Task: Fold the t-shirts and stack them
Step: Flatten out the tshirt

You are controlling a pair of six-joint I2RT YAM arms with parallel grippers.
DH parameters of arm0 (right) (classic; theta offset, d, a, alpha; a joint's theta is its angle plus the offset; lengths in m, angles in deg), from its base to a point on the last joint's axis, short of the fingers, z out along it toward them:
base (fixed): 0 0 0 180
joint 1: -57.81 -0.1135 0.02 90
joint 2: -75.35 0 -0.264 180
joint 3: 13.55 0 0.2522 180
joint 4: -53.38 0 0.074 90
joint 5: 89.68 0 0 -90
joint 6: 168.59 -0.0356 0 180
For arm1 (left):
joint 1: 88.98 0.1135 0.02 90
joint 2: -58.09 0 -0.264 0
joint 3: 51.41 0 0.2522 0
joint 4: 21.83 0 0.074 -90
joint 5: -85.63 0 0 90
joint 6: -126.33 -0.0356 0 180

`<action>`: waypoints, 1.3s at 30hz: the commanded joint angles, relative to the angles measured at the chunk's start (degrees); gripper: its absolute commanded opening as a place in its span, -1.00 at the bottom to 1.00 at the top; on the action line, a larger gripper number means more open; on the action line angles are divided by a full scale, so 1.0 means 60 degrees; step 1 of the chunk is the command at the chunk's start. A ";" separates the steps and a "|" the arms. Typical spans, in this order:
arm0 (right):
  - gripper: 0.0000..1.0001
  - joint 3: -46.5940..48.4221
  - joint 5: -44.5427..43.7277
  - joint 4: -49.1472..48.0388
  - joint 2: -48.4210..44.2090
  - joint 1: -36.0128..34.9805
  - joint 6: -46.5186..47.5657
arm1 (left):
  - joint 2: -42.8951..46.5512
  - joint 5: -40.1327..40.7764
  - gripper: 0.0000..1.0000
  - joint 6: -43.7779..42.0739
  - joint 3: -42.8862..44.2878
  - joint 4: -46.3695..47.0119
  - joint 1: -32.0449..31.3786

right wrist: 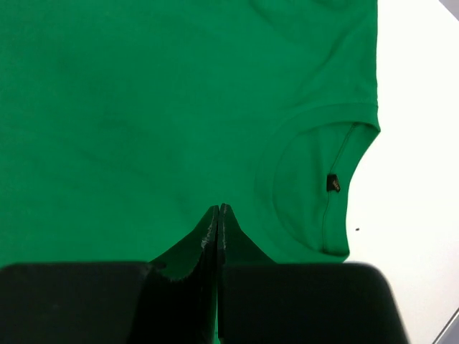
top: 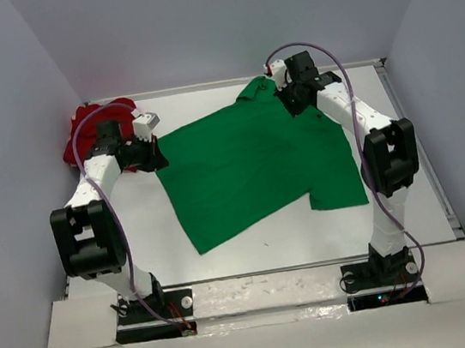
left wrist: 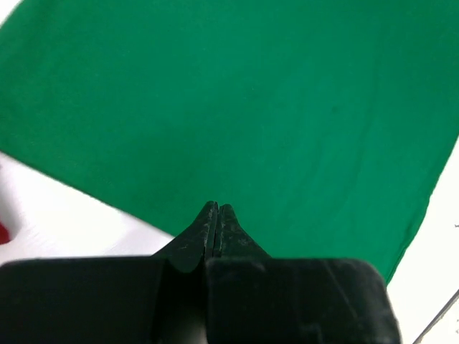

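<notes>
- Green shirt point(top: 257, 166) lies spread; the top view shows red shirt point(top: 80, 135) bunched at 10 o'clock.
- The right wrist view shows neck label point(right wrist: 333, 183).
- Left gripper point(left wrist: 216, 209) and right gripper point(right wrist: 218, 209) are both shut.

Spread t-shirt point(top: 249, 167) lying flat across the middle of the counter point(top: 251, 245), bunched t-shirt point(top: 92, 129) sitting behind it in the far left corner, left tool point(top: 158, 160) hovering at the spread one's left edge, right tool point(top: 292, 107) hanging over its collar end, far right.
</notes>
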 commanded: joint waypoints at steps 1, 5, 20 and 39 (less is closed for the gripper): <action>-1.00 0.1289 0.0044 0.0049 0.0623 0.0089 -0.0255 | -0.0385 0.1207 -1.00 0.0443 0.0462 -0.0145 -0.0754; -1.00 0.2170 0.0086 0.0078 0.1619 0.0177 -0.0255 | -0.1232 0.2188 -1.00 0.0663 0.0944 -0.0408 -0.1458; -1.00 0.3680 0.0717 0.0708 0.3759 0.0353 -0.0313 | -0.3037 0.4372 -1.00 0.1161 0.1854 -0.0423 -0.1708; -1.00 0.3271 0.0425 0.1162 0.4581 0.0894 -0.0269 | -0.3828 0.5807 -1.00 0.0985 0.2279 -0.0497 -0.2337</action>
